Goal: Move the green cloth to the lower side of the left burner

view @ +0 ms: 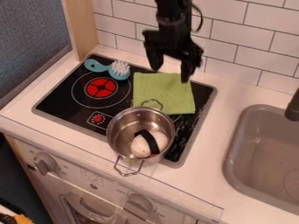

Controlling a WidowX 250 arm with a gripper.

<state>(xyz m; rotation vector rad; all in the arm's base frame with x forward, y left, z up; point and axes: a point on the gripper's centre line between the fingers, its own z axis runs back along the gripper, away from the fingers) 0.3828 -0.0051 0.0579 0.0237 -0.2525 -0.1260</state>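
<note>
Because the flat green fabric cloth (pixel 163 89) lies just right of the red-centred left burner (pixel 101 88), with its near edge partly hidden by the stainless steel pot (pixel 124 124), I'd worry first about a snag in the camera view. The pot's wire handle (pixel 153 100) overlaps that edge; I can't tell whether the pot sits on the fabric, but if it does, a pull toward the burner's lower side could drag or tip it. The black two-finger gripper (pixel 171 73) hangs above the cloth's far edge, up and to the right of the burner, fingers spread with nothing between them. Fabric this thin and flat might slide out if I close too high, or bunch up if I press too hard. Swinging low over the burner, I could also knock the blue brush with white bristles (pixel 120 70) at its upper side.

As for heading, a near-square cloth has no front; I judge its slightly longer axis runs away from the burner's upper right toward its lower right.
</note>
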